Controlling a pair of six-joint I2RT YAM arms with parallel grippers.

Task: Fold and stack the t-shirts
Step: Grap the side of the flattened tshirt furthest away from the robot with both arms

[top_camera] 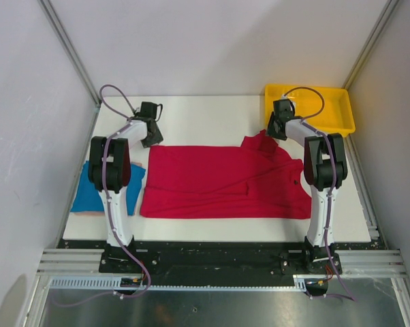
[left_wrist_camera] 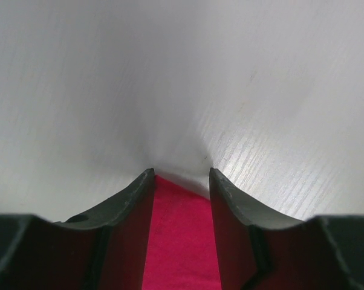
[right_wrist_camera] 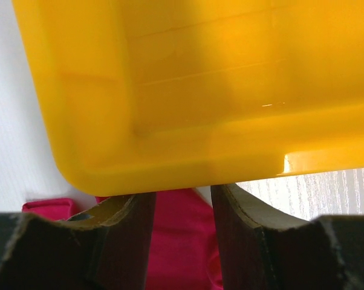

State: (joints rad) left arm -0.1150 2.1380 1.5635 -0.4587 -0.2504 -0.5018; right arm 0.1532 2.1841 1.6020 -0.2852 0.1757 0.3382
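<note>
The crimson red t-shirt (top_camera: 218, 180) lies spread flat across the middle of the white table, collar end to the right. My left gripper (top_camera: 150, 135) is at its far left corner. In the left wrist view the gripper (left_wrist_camera: 181, 172) has its jaws apart, with the red cloth corner (left_wrist_camera: 182, 241) between them. My right gripper (top_camera: 276, 128) is at the shirt's far right end beside the tray. In the right wrist view it (right_wrist_camera: 182, 192) is also parted, with red cloth (right_wrist_camera: 179, 241) between the jaws. The bright blue t-shirt (top_camera: 88, 194) lies folded at the left edge, partly under my left arm.
A yellow plastic tray (top_camera: 342, 112) stands at the far right corner, and its wall (right_wrist_camera: 200, 90) is just past my right fingertips. Grey walls and metal rails enclose the table. Bare white tabletop (top_camera: 205, 112) lies beyond the red shirt.
</note>
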